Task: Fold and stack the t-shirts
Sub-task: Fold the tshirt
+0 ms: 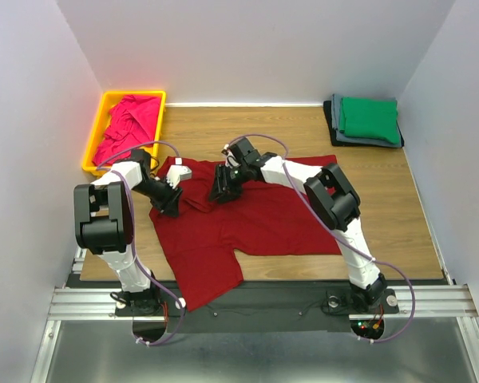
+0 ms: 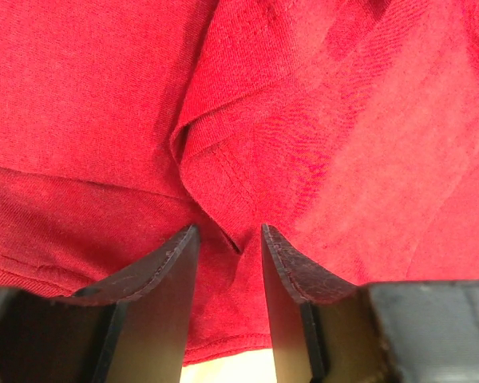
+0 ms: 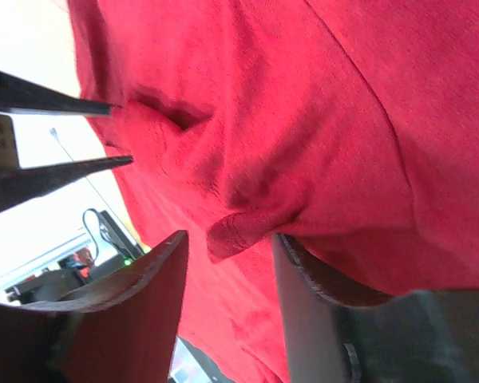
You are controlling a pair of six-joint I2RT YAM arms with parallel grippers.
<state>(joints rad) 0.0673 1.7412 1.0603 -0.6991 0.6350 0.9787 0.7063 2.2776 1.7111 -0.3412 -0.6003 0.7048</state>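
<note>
A large dark red t-shirt (image 1: pixel 263 215) lies spread on the wooden table, with one part hanging over the near edge. My left gripper (image 1: pixel 172 203) is low over its upper left part, and my right gripper (image 1: pixel 221 191) is close beside it near the collar. In the left wrist view the left gripper (image 2: pixel 227 231) is open, its fingers astride a raised fold of red cloth (image 2: pixel 223 159). In the right wrist view the right gripper (image 3: pixel 230 238) is open, with a small rolled fold of cloth (image 3: pixel 239 231) between its fingers. A magenta-pink t-shirt (image 1: pixel 128 124) lies crumpled in the bin.
A yellow plastic bin (image 1: pixel 96 137) stands at the far left of the table. At the far right corner is a folded stack: a green t-shirt (image 1: pixel 370 118) on a grey one (image 1: pixel 367 142) and a black one (image 1: pixel 328 112). White walls enclose the table.
</note>
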